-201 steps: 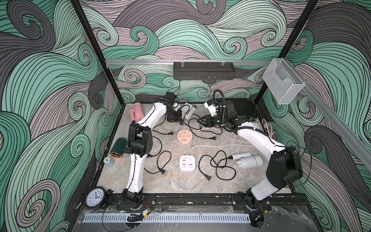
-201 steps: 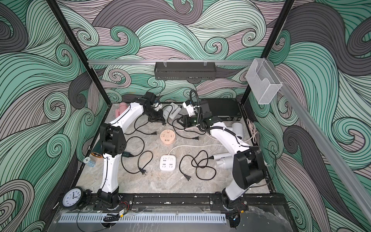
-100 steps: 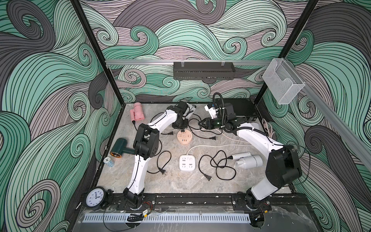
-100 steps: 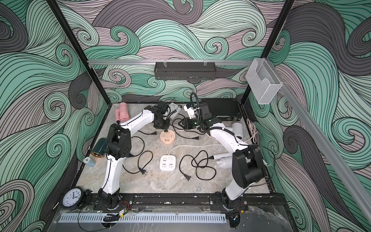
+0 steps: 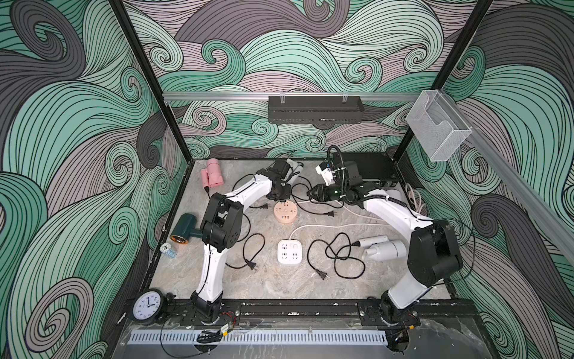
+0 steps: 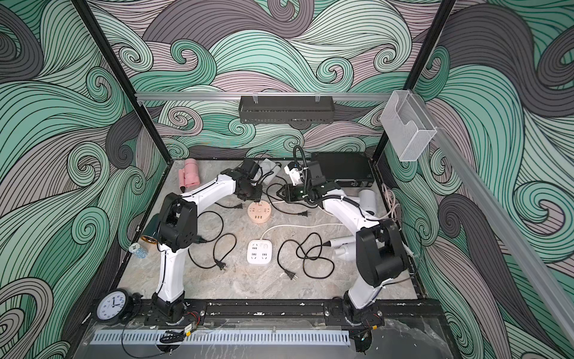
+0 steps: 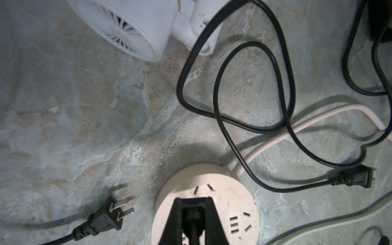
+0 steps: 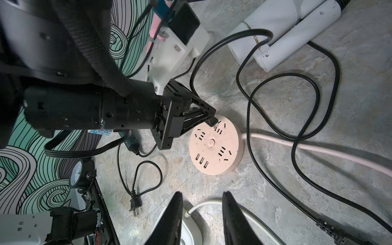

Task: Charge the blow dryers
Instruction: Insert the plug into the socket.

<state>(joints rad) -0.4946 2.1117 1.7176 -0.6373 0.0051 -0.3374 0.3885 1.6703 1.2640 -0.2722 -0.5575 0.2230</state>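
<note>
Your left arm has come down a little. Its left gripper [image 8: 210, 115] now sits over the rim of the round peach hub [image 5: 285, 213], clenched on a black plug [image 8: 212, 122]. Your right gripper [image 8: 202, 194] hangs nearby, jaws apart, grasping nothing.

The blow dryers are spread around:
- the pink dryer [image 5: 212, 175] lies at the back left;
- the dark green dryer [image 5: 183, 225], with its coppery nozzle, lies along the left edge;
- one white dryer [image 7: 131, 27], its ribbed grille showing, lies just behind the hub;
- a second white dryer [image 5: 383, 247] lies at the right;
- a third white dryer [image 6: 368, 199] lies beyond the right arm.
</note>
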